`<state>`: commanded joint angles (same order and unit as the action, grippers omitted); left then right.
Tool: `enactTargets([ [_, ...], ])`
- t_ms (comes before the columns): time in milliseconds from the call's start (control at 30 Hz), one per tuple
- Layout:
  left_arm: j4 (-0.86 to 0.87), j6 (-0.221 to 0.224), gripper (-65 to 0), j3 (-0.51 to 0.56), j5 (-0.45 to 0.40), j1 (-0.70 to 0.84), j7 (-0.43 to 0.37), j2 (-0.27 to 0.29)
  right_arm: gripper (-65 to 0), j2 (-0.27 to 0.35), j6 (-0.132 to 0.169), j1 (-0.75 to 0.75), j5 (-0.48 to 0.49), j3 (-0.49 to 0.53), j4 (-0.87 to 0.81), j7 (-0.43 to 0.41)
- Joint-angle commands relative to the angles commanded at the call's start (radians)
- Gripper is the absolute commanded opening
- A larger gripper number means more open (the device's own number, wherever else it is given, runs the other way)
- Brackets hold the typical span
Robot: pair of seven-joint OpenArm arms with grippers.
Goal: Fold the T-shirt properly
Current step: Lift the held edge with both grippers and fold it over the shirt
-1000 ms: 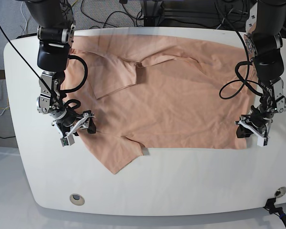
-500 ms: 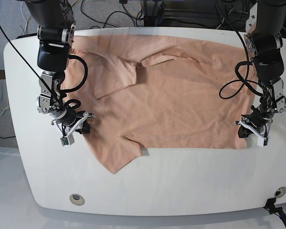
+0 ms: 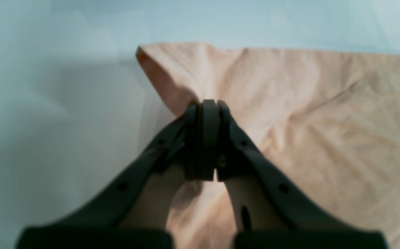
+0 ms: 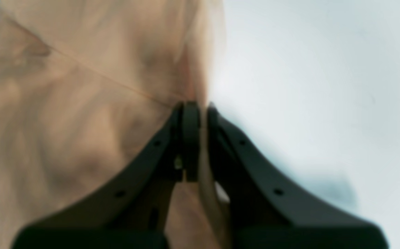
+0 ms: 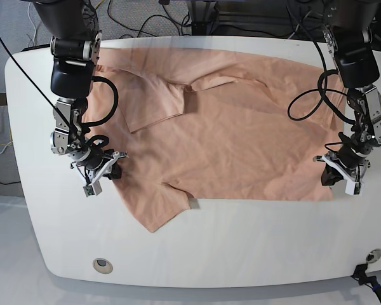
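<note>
Peach-pink cotton T-shirt (image 5: 222,140), one, on white table (image 5: 209,248); portions under two black grippers, left (image 3: 203,107) and right (image 4: 203,107), obscured. Both pinching T-shirt edges. Wrist close-ups blurred.

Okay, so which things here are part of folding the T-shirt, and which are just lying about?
Part of the job:
- T-shirt
- left gripper, shut on its edge
- right gripper, shut on its edge
- white table, holding the shirt

Just lying about:
- black cables behind the table
</note>
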<state>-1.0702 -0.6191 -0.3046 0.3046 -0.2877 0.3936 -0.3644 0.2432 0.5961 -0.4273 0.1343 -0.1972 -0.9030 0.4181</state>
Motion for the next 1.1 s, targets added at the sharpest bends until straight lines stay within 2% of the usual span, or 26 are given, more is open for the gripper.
enactTargets([
  [367, -0.204, 0.000, -65.0, -0.005, 0.002, 0.153, 0.006, -0.003, -65.0, -0.015, 0.000, 0.104, 0.003, -0.003, -0.448, 0.285],
  [433, -0.261, 0.000, -65.0, -0.048, 0.002, 0.196, 0.011, -0.002, -65.0, -0.015, 0.000, 0.133, 0.003, -0.003, -0.522, 0.327],
  [600, -0.387, -0.002, -65.0, -0.137, 0.002, 0.267, 0.106, 0.002, -65.0, -0.015, 0.000, 0.218, 0.003, -0.006, -0.703, 0.414],
  [700, -0.422, -0.006, -65.0, -0.183, 0.002, 0.313, 0.110, 0.000, -65.0, -0.015, 0.000, 0.276, 0.003, -0.006, -0.798, 0.453],
  [800, -0.434, -0.074, -65.0, -0.215, 0.002, 0.341, 0.112, 0.000, -65.0, -0.015, 0.000, 0.342, 0.003, -0.008, -0.891, 0.473],
  [833, -0.436, -0.079, -65.0, -0.226, 0.002, 0.350, 0.112, 0.000, -65.0, -0.015, 0.000, 0.371, 0.003, -0.008, -0.919, 0.473],
  [967, -0.437, -0.079, -65.0, -0.236, 0.002, 0.393, 0.112, -0.002, -65.0, -0.015, 0.000, 0.477, 0.003, -0.008, -1.019, 0.474],
  [1100, -0.439, -0.079, -65.0, -0.238, 0.002, 0.431, 0.112, -0.002, -65.0, -0.015, 0.000, 0.562, 0.002, -0.008, -1.049, 0.474],
])
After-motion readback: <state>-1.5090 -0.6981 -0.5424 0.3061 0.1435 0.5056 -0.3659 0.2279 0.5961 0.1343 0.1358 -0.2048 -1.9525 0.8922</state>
